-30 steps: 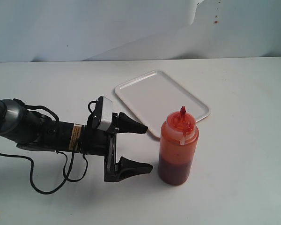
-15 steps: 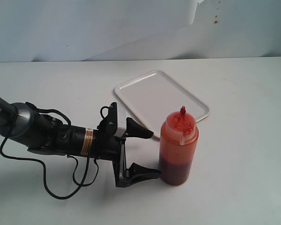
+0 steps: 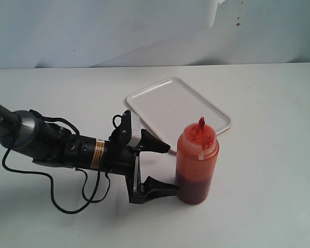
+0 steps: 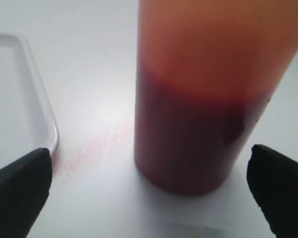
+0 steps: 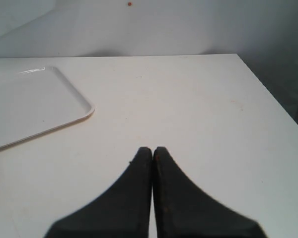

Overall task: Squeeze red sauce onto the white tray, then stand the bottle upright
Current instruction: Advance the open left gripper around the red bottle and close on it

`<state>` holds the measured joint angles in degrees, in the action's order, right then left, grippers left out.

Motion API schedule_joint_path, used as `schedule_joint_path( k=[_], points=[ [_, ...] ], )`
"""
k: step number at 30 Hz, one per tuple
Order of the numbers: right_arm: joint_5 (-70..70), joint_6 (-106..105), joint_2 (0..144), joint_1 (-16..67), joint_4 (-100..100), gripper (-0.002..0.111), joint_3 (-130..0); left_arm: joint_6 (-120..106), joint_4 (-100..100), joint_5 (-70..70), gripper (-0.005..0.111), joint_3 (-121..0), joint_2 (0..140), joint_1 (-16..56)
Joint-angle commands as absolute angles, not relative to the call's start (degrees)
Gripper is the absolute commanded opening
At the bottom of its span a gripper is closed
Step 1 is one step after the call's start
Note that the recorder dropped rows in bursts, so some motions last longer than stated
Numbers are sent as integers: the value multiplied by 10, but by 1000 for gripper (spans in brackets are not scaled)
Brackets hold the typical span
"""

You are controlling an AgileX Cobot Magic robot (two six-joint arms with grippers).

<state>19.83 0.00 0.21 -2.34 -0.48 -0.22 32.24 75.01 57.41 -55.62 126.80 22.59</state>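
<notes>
The bottle [image 3: 197,164] stands upright on the table just in front of the white tray [image 3: 170,106], its red cap and nozzle on top. Dark red sauce [image 3: 194,189] fills its lower part, seen large through the wall in the left wrist view [image 4: 193,134]. My left gripper [image 3: 168,169] lies low, open wide, its fingertips [image 3: 166,188] level with the bottle's base and just short of it; the bottle [image 4: 208,74] sits between the two tips without contact. A corner of the white tray [image 4: 25,99] shows beside one fingertip. My right gripper [image 5: 153,151] is shut and empty, out of the exterior view.
A faint pink smear [image 4: 92,146] marks the table between tray and bottle. The table's far edge meets a pale backdrop with a small red speck [image 5: 129,4]. The table's side edge [image 5: 268,94] drops off beyond the right gripper. The white tray [image 5: 30,104] lies ahead of it.
My left arm has slid right toward the bottle, bringing the open fingertips a little nearer to either side of its base. Bottle and tray have stayed put.
</notes>
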Motion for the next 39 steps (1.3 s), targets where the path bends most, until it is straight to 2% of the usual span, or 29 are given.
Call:
schedule_joint_path(
  k=[1, 17, 30, 39],
  points=[
    [196, 0, 0, -27, -4, 0, 0, 330, 751, 583, 104, -561, 1268, 229],
    [196, 0, 0, -27, -4, 0, 0, 379, 790, 610, 104, -621, 1314, 229],
    [196, 0, 0, -27, -4, 0, 0, 385, 794, 630, 104, -624, 1314, 229],
    [196, 0, 0, -27, -4, 0, 0, 405, 812, 608, 104, -665, 1314, 270]
  ],
)
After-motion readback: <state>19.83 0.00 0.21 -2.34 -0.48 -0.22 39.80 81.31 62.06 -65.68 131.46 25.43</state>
